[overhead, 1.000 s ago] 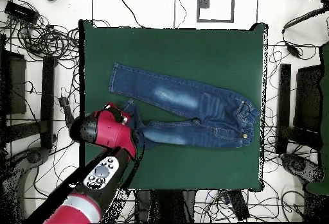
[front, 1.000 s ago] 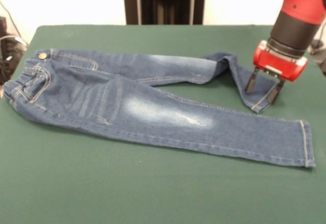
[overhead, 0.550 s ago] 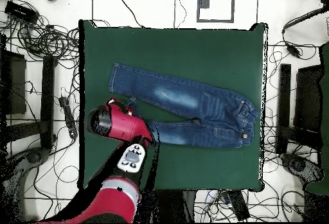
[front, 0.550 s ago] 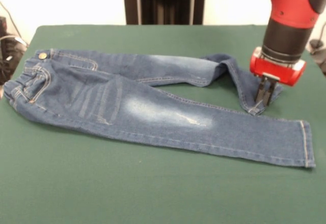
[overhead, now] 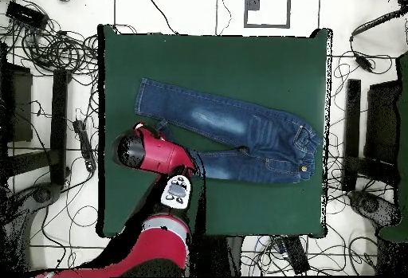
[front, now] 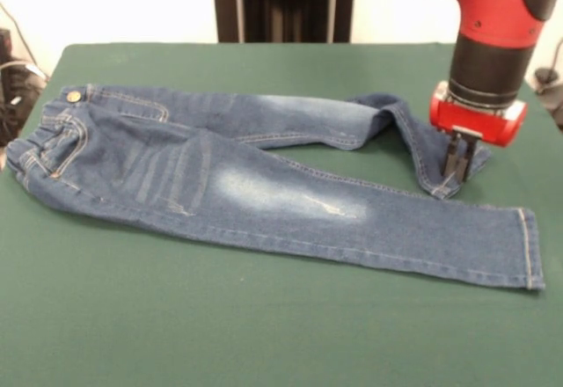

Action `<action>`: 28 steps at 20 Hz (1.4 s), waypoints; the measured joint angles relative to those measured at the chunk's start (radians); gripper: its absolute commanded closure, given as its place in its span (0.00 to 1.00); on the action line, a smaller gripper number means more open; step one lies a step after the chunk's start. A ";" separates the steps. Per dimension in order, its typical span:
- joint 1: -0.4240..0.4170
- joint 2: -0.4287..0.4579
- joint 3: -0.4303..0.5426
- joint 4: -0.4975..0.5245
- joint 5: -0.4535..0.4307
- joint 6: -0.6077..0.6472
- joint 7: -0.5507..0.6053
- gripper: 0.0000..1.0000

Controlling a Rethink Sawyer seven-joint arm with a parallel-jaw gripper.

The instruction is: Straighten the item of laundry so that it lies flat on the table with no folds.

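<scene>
- Mostly, the small pair of dark blue denim jeans with faded whitish patches (front: 264,189) already lies spread on the large desk covered in dark green cloth (front: 220,334), running from the waistband at the left of the front view to the cuffs at the right.
- One leg stretches flat and straight toward the lower right of the frame, its hem (front: 530,251) laid out with no visible fold.
- What remains is the other leg: its lower part (front: 422,145) is doubled back at right of centre, bending down toward the straight leg.
- At that bend the red and black gripper (front: 455,169) stands upright, its dark fingers drawn close together on the cuff end of the folded leg; it looks pinched onto the denim.
- Seen from overhead, the red arm (overhead: 151,151) covers that spot at the jeans' lower left, so the grip cannot be checked there.
- By my judgement, drawing that cuff out toward the right edge would finish most of the job; slight rumpling near the waistband (front: 40,149) may also need smoothing.
</scene>
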 measured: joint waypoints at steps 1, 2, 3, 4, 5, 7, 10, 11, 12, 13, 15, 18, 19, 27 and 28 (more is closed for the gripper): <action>-0.001 -0.001 0.002 0.000 -0.003 0.000 0.000 1.00; -0.003 -0.002 0.004 0.001 -0.004 0.000 0.000 1.00; -0.006 -0.005 0.008 0.004 -0.004 0.000 0.000 1.00; -0.010 -0.008 0.013 0.008 -0.004 0.000 0.000 1.00; -0.019 -0.016 0.027 0.017 -0.004 0.000 0.000 1.00; -0.032 -0.031 0.049 0.034 -0.004 0.000 0.000 1.00; -0.051 -0.060 0.083 0.068 -0.004 0.000 0.000 1.00; -0.058 -0.075 0.100 0.086 -0.004 0.000 0.000 1.00; -0.059 -0.079 0.104 0.091 -0.004 0.000 0.000 1.00; -0.060 -0.082 0.108 0.096 -0.004 0.000 0.000 1.00; -0.062 -0.100 0.134 0.122 -0.003 0.000 0.000 1.00; -0.064 -0.109 0.161 0.142 -0.003 0.000 0.000 1.00; -0.064 -0.113 0.173 0.152 -0.004 0.000 0.000 1.00; -0.049 -0.123 0.214 0.199 -0.002 -0.001 0.000 1.00; -0.047 -0.123 0.215 0.201 -0.002 -0.001 0.000 1.00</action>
